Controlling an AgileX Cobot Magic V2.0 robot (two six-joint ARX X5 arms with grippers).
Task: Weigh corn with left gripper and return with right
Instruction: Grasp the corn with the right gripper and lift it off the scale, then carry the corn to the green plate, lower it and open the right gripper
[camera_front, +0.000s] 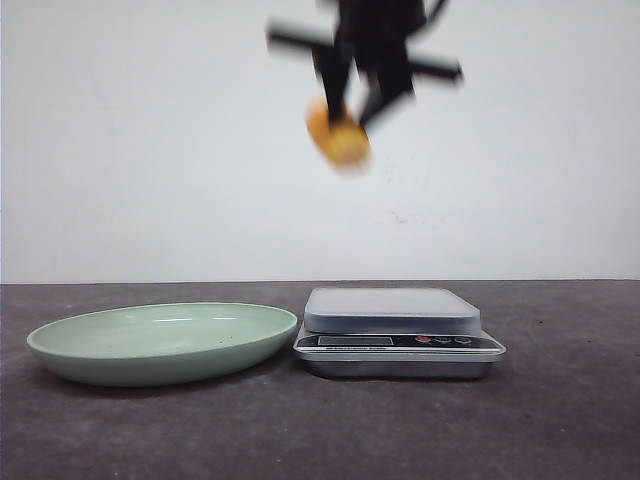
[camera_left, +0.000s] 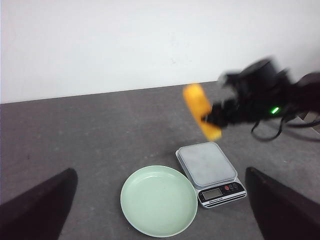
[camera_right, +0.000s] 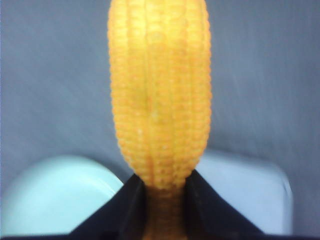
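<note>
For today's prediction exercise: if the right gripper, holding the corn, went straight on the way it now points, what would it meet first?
Probably the seam between the green plate and the scale. The right gripper points its corn down between them, though depth is unclear.

A plain white wall (camera_front: 150, 150) stands far behind my table. The tabletop (camera_front: 560, 420) is dark grey, evenly lit.

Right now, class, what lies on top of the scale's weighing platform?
Nothing rests on the scale; its platform is bare. The corn hangs high above, held in the right gripper. The display reading is too small to make out.
</note>
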